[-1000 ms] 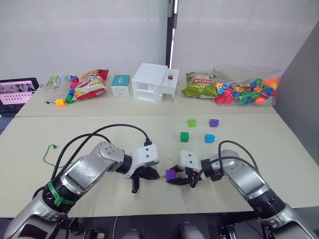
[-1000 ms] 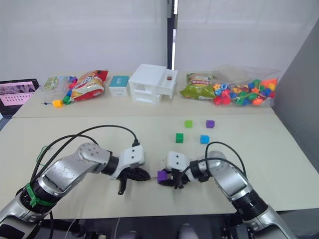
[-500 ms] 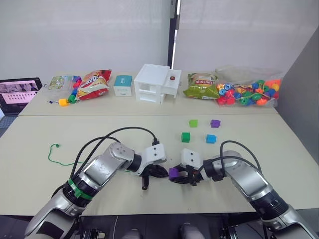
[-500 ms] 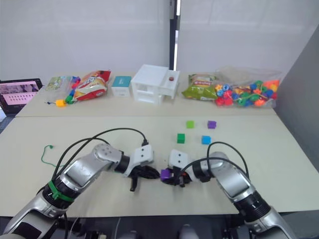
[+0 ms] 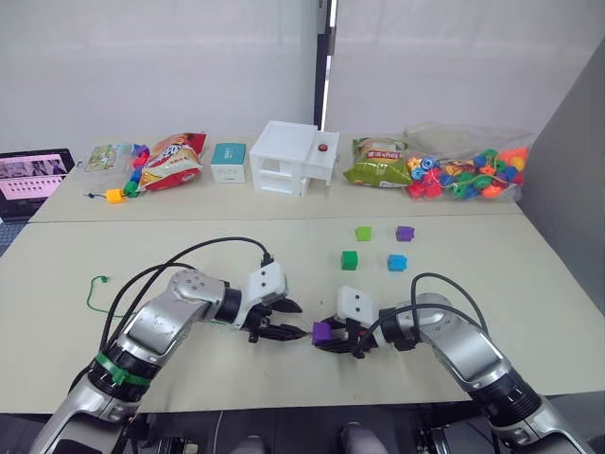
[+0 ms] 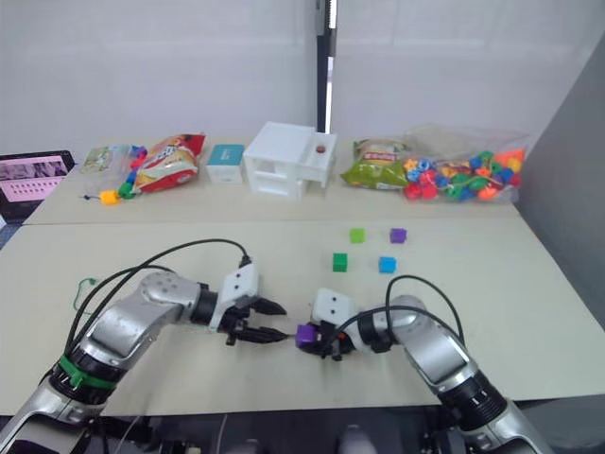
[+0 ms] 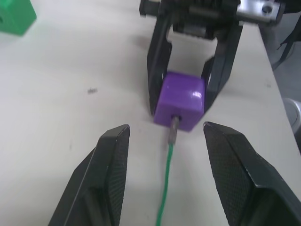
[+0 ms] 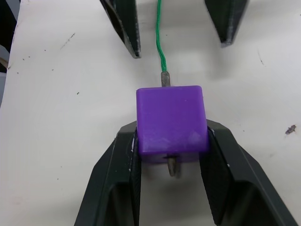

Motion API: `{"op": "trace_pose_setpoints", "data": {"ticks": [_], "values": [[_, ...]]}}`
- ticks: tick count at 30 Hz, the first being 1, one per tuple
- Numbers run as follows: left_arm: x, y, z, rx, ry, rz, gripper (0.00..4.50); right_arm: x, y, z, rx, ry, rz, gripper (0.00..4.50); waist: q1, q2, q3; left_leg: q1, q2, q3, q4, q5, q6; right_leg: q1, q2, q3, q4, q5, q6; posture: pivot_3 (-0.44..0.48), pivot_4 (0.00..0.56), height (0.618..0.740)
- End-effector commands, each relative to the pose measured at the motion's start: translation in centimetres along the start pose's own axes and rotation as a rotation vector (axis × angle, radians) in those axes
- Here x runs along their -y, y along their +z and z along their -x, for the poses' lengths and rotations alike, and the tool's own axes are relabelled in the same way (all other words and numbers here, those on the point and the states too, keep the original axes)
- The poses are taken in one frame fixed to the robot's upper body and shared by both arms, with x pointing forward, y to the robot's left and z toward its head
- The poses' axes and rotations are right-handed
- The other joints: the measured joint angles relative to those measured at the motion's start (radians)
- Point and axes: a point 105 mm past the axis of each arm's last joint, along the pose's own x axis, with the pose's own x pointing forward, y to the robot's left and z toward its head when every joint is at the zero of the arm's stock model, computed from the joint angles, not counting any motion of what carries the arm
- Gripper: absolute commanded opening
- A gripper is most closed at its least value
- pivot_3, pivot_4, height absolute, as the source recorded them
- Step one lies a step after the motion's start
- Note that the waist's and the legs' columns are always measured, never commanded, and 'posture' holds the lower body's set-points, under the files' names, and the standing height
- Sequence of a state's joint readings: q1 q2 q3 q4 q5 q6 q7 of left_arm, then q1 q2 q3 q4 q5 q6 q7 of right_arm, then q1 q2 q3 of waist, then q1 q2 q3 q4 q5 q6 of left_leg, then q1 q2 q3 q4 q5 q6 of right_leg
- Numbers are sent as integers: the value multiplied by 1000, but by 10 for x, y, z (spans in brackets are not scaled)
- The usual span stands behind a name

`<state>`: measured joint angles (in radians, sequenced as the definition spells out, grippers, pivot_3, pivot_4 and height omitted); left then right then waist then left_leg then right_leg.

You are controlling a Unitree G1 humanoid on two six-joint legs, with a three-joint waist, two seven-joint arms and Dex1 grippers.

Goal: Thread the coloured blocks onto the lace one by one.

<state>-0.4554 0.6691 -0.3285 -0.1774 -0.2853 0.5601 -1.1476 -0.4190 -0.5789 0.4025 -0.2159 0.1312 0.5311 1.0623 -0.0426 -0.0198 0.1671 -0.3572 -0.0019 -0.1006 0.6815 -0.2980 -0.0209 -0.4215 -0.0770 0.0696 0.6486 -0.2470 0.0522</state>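
The right gripper is clamped on a purple cube, one black finger against each side, low over the table near its front edge. The grey needle tip of the green lace runs right through the cube, one end sticking out of the face toward the right wrist, the other out of the opposite face where the cord begins.

The left gripper faces it from just beside, fingers spread wide with the lace lying loose between them, touching neither.

From there the lace trails across the table toward the left edge, ending in a small loop.

Further back on the right half of the table sit four more cubes, well apart from the grippers: dark green, blue, light green and a second purple one.

Along the far edge stand a white box, snack bags and a clear bag of multicoloured beads.
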Motion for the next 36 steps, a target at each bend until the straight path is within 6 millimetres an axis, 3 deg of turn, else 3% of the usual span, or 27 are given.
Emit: {"op": "trace_pose_setpoints", "data": {"ticks": [1, 8, 16, 17, 36], "values": [[-4, -11, 9, -30, 42, -59, 2634, 4, 7, 4, 14, -22, 20, 1178, 0, 0, 0, 0, 0, 0, 0, 0, 0, 0, 0, 0, 0, 0, 0, 0, 150, 740], [-4, -35, 5, -85, 57, -129, 2634, 4, 7, 7, 9, -30, 16, 1178, 2, 0, 0, 0, 0, 0, 0, 0, 0, 0, 0, 0, 0, 0, 0, 0, 150, 740], [-4, -23, -3, -6, 47, -129, 137, 3, 6, 8, 3, -34, 11, 1178, 4, 0, 0, 0, 0, 0, 0, 0, 0, 1, 0, 0, 0, 0, 0, 0, 150, 740], [-2, -22, -4, -3, 41, -131, 0, 3, 6, 8, 2, -35, 10, 1178, 4, 0, 0, 0, 0, 0, 0, 0, 0, 1, 0, 0, 0, 0, 0, 0, 150, 740], [0, 10, -31, 59, -1, -190, 0, 0, 8, 2, 5, -25, 7, 1178, 3, 0, 0, 0, 0, 0, 0, 0, 0, 0, 0, 0, 0, 0, 0, 0, 150, 740]]}}
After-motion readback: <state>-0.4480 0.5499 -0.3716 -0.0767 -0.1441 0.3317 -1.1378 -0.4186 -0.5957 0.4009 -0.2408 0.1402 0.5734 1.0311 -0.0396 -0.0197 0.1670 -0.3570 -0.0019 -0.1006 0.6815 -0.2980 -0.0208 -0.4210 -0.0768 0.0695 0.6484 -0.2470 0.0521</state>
